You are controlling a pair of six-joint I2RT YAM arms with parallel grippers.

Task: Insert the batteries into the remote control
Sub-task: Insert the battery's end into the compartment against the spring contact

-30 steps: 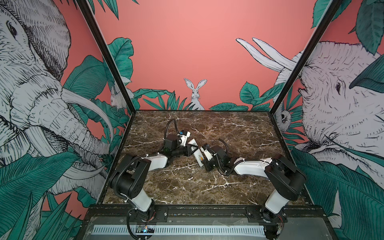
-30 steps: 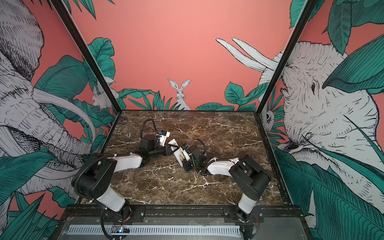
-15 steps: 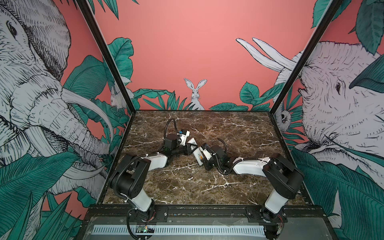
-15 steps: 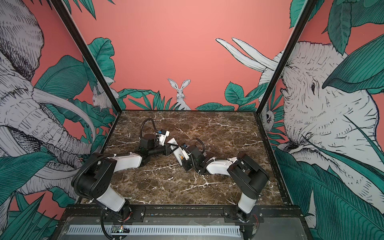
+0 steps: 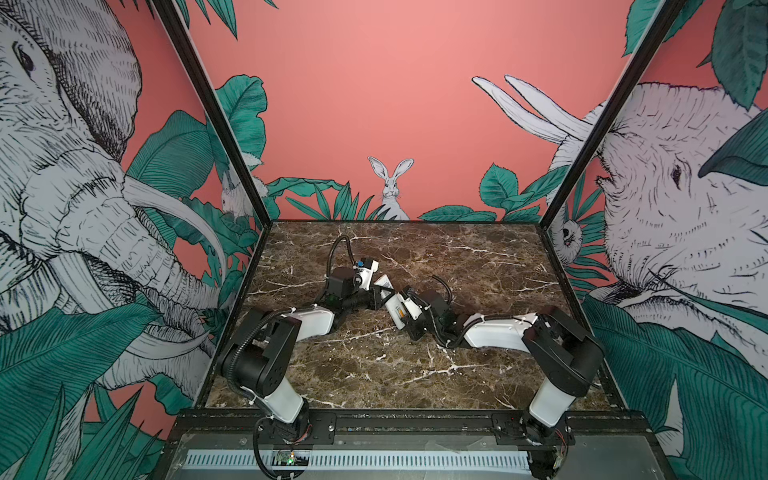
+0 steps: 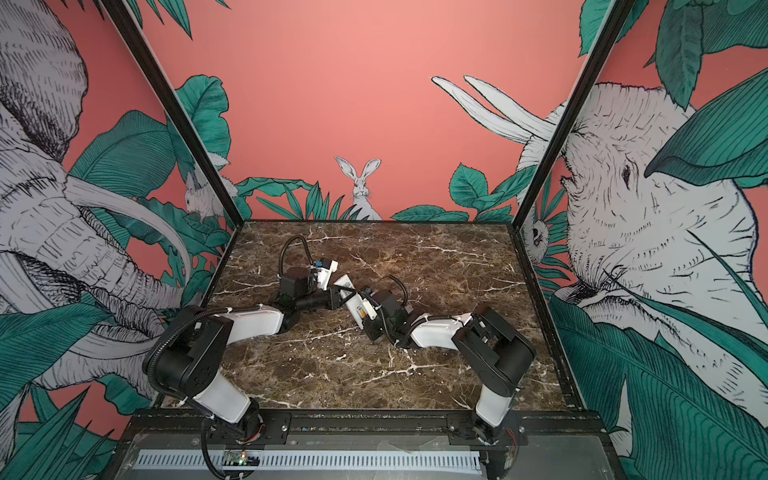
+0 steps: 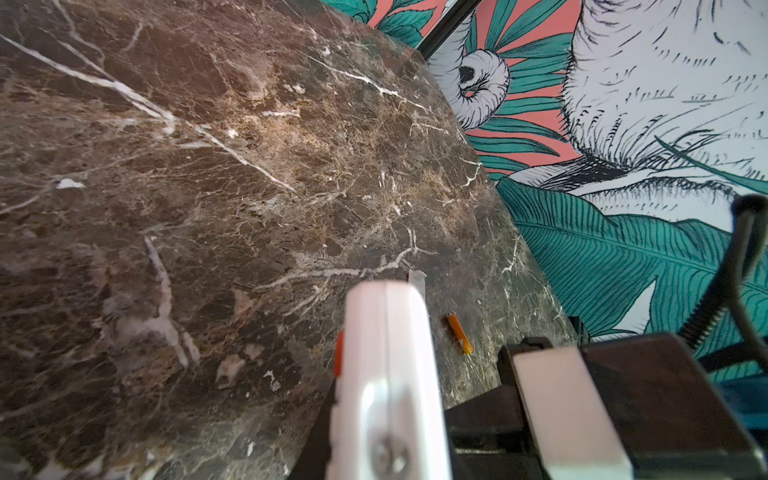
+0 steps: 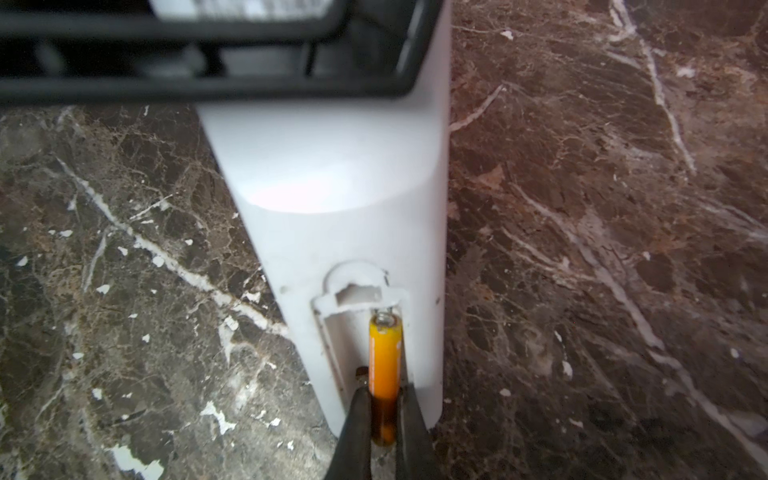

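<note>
The remote control (image 8: 340,166) is a white bar, plain back up, with its battery bay open. My left gripper (image 7: 386,436) is shut on its red-buttoned end, and the remote (image 7: 386,340) juts out edge-on between the jaws. My right gripper (image 8: 384,419) is shut on the dark end of one orange battery (image 8: 385,357), which lies lengthwise in one slot of the bay with its far tip at the spring. A second battery (image 7: 459,333) lies loose on the marble beside the remote. In both top views the grippers (image 5: 376,297) (image 6: 368,316) meet at the remote (image 5: 392,309) (image 6: 351,305) mid-table.
The brown marble tabletop (image 5: 374,365) is walled by patterned panels on three sides, with black posts at the back corners. A small white piece (image 7: 417,280) lies on the table just beyond the remote's tip. The right arm's black cable (image 7: 744,257) loops close to the left wrist.
The right arm has edged slightly left toward the remote. Both grips look the same as before.
</note>
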